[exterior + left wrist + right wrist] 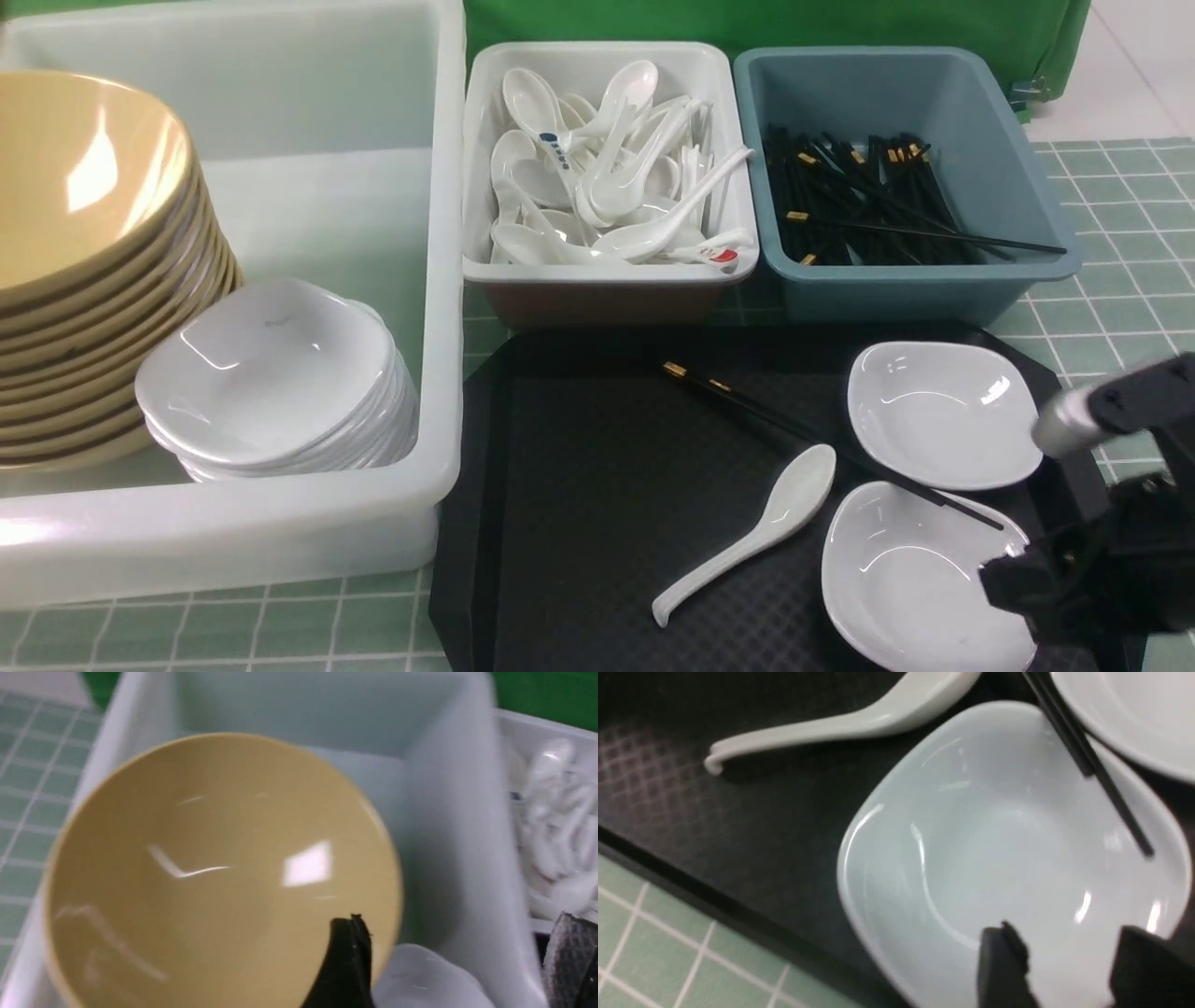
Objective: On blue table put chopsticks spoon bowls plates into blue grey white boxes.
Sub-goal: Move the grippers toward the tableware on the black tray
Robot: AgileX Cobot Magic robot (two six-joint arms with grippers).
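Cutlery and two dishes on black tray; both grippers open

On the near right part of the black serving tray point(579, 485) lies a glossy white rounded-square dish point(924, 579). The right gripper point(1069, 947) is at this dish with its fingers parted and nothing between them; whether they touch it, I cannot tell. A white ceramic soup spoon point(747, 532) lies near the tray's middle. Two black gold-banded chopsticks point(775, 420) slant across the tray, their plain ends over the near dish. A second white dish point(943, 411) sits on the tray's far right part.

Left of the tray, on the blue-green grid-printed cloth point(327, 625), stands the large translucent white tub point(233, 513), holding stacked white dishes point(271, 383) and, left of them, stacked mustard-tan bowls point(75, 187). The left gripper point(460, 961) is above this tub, its fingers spread and empty.

Just beyond the tray stand the small white tub point(616, 273), full of soup spoons point(635, 177), and, to its right, the blue-grey tub point(924, 289) of chopsticks. Farthest from the tray is a green surface point(747, 21).
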